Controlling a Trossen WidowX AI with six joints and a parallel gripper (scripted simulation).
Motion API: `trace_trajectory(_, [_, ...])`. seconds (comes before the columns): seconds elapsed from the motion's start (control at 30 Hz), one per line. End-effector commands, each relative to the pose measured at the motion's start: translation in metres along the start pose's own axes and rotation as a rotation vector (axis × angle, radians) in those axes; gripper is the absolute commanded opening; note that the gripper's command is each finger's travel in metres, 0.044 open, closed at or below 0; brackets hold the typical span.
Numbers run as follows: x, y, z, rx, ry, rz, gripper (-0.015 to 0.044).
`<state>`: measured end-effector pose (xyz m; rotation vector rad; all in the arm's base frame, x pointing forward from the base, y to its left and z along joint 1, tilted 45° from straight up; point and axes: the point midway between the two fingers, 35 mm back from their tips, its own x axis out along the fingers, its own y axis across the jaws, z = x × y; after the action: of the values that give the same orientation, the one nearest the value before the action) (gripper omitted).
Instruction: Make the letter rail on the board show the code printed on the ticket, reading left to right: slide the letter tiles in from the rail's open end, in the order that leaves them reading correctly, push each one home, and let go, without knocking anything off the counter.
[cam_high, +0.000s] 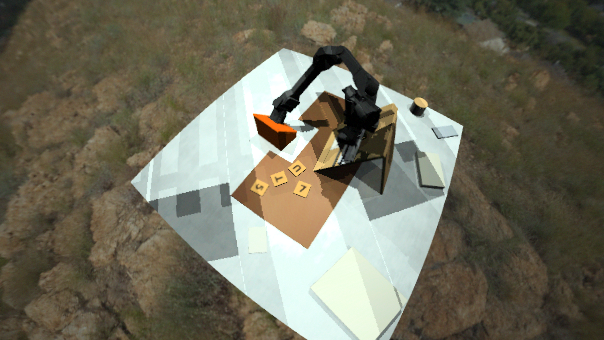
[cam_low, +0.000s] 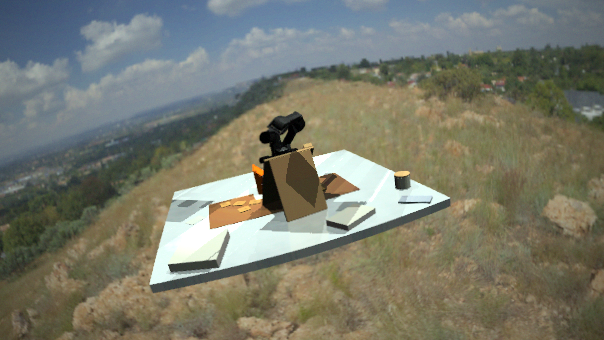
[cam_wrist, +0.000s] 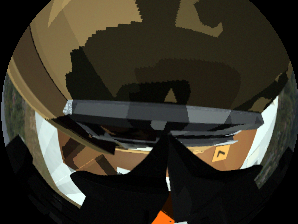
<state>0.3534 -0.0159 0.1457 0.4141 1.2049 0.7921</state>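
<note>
Several yellow letter tiles lie loose on the brown mat (cam_high: 295, 220): S (cam_high: 259, 187), T (cam_high: 279, 178), U (cam_high: 297, 168) and 7 (cam_high: 302, 188). The slanted wooden board (cam_high: 376, 145) (cam_low: 297, 182) stands just to their right, with its grey rail (cam_high: 344, 155) (cam_wrist: 160, 112) across its face. My gripper (cam_high: 346, 147) (cam_wrist: 165, 139) is shut with nothing in it, pressed close against the board at the rail. One tile (cam_wrist: 220, 155) shows just below the rail in the wrist view. An orange wedge stand (cam_high: 275, 130) (cam_low: 258, 175) (cam_wrist: 162, 220) sits to the left of the board. The board hides the gripper in the exterior view.
A black cylinder with a tan top (cam_high: 419, 106) (cam_low: 402, 179), a small grey plate (cam_high: 444, 131) (cam_low: 415, 199) and a cream slab (cam_high: 430, 169) (cam_low: 351, 216) lie right of the board. A large cream block (cam_high: 357, 295) (cam_low: 200, 252) sits at the front. A pale card (cam_high: 258, 240) lies near the mat.
</note>
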Motion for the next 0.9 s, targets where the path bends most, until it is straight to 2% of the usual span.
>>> trace_trajectory(0.0, [0.003,0.0012,0.0029,-0.001,0.0,0.003,0.0])
trace_trajectory(0.87, [0.0037,0.0055,0.0025,-0.001,0.0,0.003,0.0])
